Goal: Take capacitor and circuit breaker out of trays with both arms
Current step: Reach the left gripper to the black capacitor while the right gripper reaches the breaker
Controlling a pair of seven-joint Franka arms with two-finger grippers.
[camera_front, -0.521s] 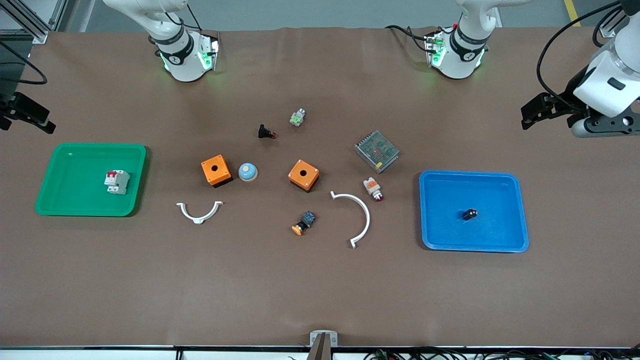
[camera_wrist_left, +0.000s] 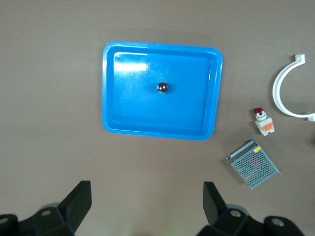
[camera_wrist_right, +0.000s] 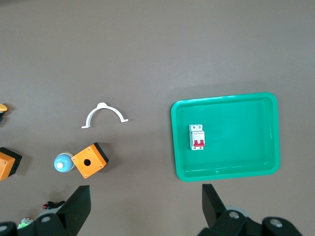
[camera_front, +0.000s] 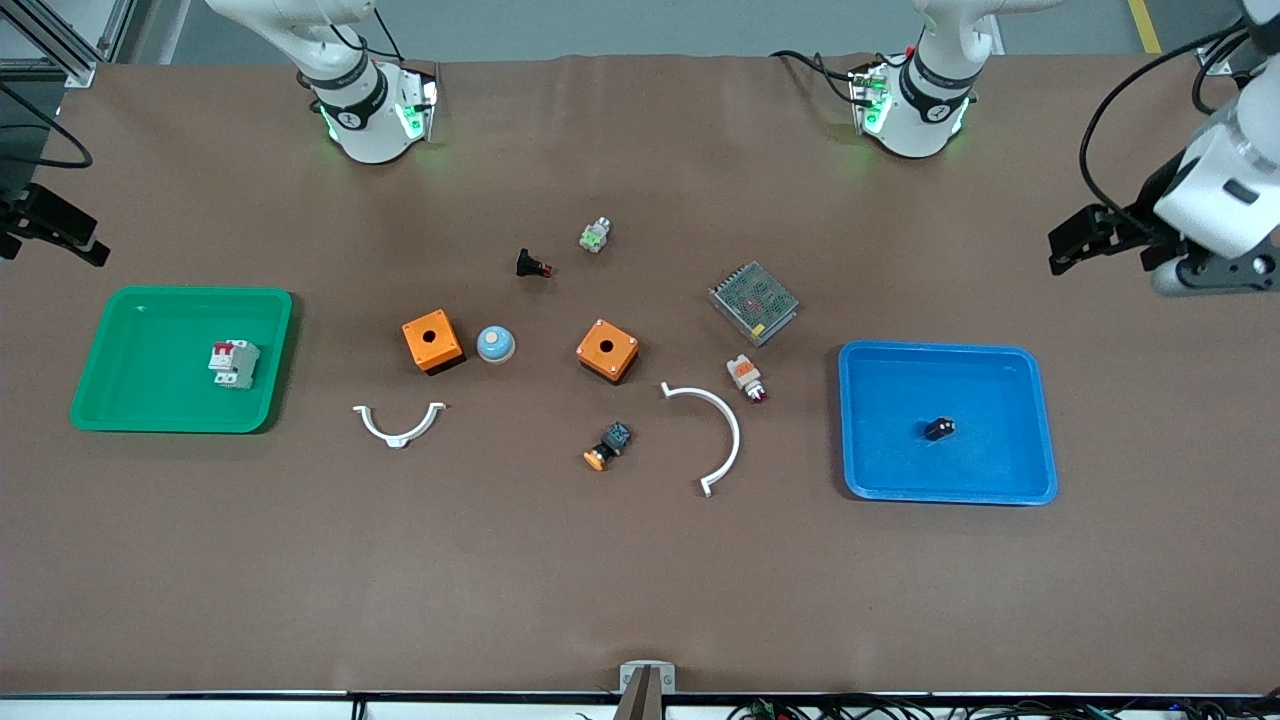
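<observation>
Since the earlier frame, only the left hand (camera_front: pixel 1075 240) has shifted, slightly down and sideways; nothing on the tabletop has moved. From the front, this hand hangs over bare tabletop near the blue tray (camera_front: pixel 1040 420), where the capacitor (camera_front: pixel 939 428) lies; the right hand (camera_front: pixel 55 235) hangs by the green tray (camera_front: pixel 150 410), which holds the circuit breaker (camera_front: pixel 233 362).

Seen from the left wrist, the left hand's fingers (camera_wrist_left: pixel 78 204) stand wide and empty, with the capacitor (camera_wrist_left: pixel 162 88) near the middle of the blue tray (camera_wrist_left: pixel 110 98).

Seen from the right wrist, the right hand's fingers (camera_wrist_right: pixel 81 206) are equally wide, and the circuit breaker (camera_wrist_right: pixel 197 137) lies flat in the green tray (camera_wrist_right: pixel 268 147).

I judge this the approach step: next each hand must centre over its part, descend and close; the tiny capacitor needs the finer alignment.
</observation>
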